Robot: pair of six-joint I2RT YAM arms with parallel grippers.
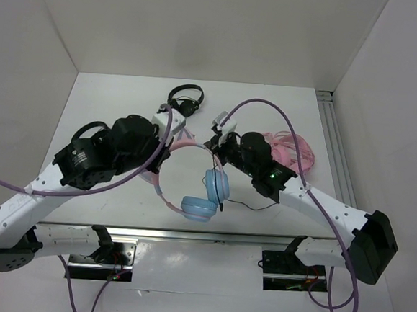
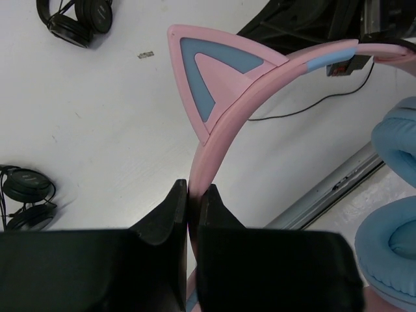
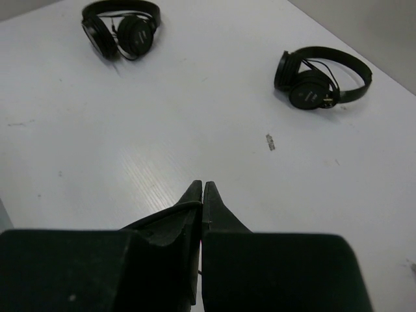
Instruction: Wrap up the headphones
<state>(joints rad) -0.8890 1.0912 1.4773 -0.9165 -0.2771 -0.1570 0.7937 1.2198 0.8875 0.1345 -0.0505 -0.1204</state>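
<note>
The headphones (image 1: 193, 171) have a pink cat-eared headband and two light blue ear cups (image 1: 217, 184). They are lifted over the middle of the table. My left gripper (image 1: 170, 141) is shut on the headband; in the left wrist view my jaws (image 2: 194, 190) pinch the pink band below a cat ear (image 2: 208, 71). The thin black cable (image 1: 245, 204) trails right from the cups. My right gripper (image 1: 212, 143) is shut, and in the right wrist view (image 3: 202, 186) the cable (image 3: 162, 215) runs over one finger into the closed jaws.
Small black headphones (image 1: 186, 96) lie at the back of the table, and a second black pair (image 2: 26, 198) shows in the wrist views. All-pink headphones (image 1: 293, 150) lie behind my right arm. Metal rails run along the near edge (image 1: 202, 236) and the right side (image 1: 336, 144).
</note>
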